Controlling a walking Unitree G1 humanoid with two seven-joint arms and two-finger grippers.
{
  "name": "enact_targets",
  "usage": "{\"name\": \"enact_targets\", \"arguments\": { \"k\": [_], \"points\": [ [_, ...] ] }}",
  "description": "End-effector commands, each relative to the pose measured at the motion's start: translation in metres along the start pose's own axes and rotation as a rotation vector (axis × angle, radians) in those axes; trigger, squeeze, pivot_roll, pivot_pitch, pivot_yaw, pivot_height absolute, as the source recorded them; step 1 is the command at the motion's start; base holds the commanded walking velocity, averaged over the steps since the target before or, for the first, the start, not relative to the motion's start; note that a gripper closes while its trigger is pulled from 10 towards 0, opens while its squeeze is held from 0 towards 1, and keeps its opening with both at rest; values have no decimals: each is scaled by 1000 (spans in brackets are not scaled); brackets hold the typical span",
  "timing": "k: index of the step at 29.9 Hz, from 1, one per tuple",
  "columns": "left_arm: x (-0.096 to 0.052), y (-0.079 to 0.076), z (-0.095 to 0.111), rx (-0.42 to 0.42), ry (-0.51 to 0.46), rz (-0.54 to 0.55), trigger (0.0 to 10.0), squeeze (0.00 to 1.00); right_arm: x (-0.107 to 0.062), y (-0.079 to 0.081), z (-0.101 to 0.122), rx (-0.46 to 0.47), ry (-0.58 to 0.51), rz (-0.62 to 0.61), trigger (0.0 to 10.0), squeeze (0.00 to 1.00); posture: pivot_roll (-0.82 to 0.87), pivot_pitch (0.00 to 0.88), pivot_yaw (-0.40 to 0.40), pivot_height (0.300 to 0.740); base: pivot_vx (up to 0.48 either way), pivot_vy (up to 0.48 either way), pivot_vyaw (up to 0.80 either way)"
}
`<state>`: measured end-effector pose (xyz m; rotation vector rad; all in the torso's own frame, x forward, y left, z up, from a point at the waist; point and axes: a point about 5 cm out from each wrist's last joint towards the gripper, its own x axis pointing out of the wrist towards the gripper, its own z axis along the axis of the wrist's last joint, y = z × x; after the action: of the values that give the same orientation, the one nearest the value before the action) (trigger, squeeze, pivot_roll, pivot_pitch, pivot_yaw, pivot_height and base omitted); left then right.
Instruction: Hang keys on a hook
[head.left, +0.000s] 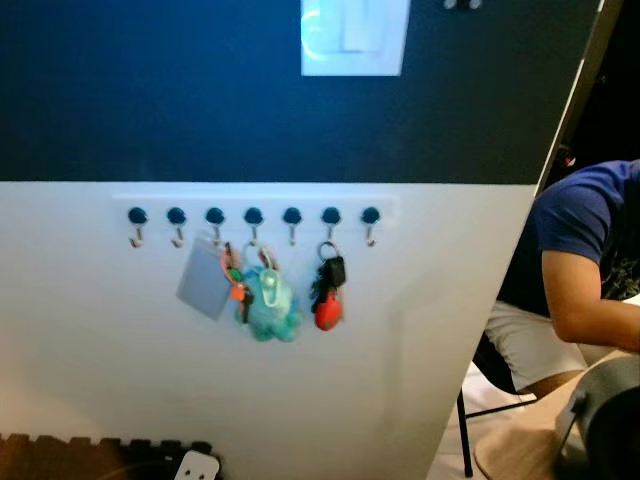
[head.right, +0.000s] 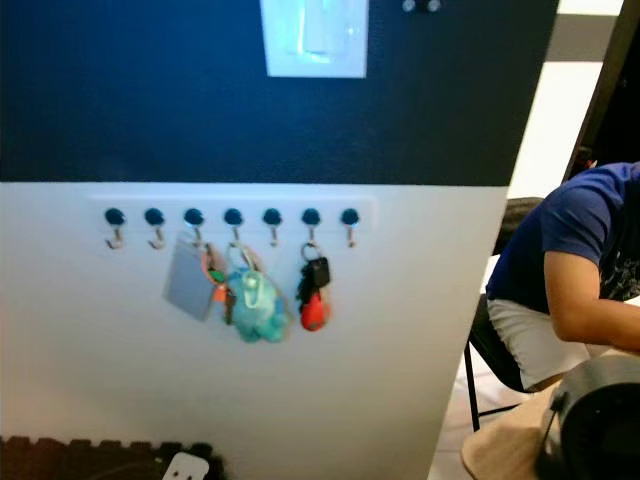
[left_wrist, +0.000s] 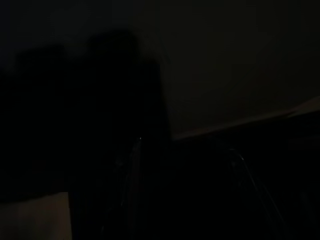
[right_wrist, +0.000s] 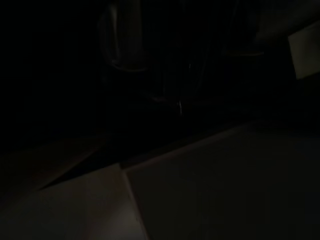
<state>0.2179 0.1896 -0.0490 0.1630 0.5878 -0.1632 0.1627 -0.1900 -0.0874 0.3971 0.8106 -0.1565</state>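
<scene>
A bunch of keys with a black fob and a red tag (head.left: 327, 293) hangs by its ring from the sixth hook (head.left: 330, 222) of a white rail of seven blue-capped hooks (head.left: 253, 222) on the wall; on the hooks to its left hang a second bunch with a teal plush charm (head.left: 268, 303) and a grey card (head.left: 204, 281), the two touching; judged from this, the hanging looks done. Both wrist views are nearly black, so I cannot tell whether the left gripper or the right gripper is apart or together, nor whether either holds anything. The risk from here: any reach back toward the rail could brush the crowded bunches and lift a ring off its shallow hook, dropping keys toward the dark mat (head.left: 100, 455) at the foot of the wall; a seated person (head.left: 580, 270) is near on the right, and a turn or swing of the right arm could meet their chair (head.left: 478, 400).
</scene>
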Motion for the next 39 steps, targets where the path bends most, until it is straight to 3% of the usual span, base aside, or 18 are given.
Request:
{"name": "enact_targets", "arguments": {
  "k": [1,10,24,32,39],
  "points": [
    [-1,3,-2,-5,10,5,10000,0,0,1,-1,4,5,0,10000,0,68,0,16,740,0,345,0],
    [-1,3,-1,-3,5,2,10000,0,0,1,-1,5,5,-2,10000,0,69,0,18,740,0,345,0],
    [-3,4,1,42,-25,-28,10000,0,0,3,-5,17,9,-1,10000,0,74,0,24,740,0,0,0],
    [-3,2,2,45,-37,-31,10000,0,-1,2,-4,16,9,-3,10000,0,73,0,20,740,0,-418,0],
    [-3,3,0,34,-28,-18,10000,0,-1,1,-5,13,11,-4,10000,0,74,0,9,740,0,0,0]
  ]
}}
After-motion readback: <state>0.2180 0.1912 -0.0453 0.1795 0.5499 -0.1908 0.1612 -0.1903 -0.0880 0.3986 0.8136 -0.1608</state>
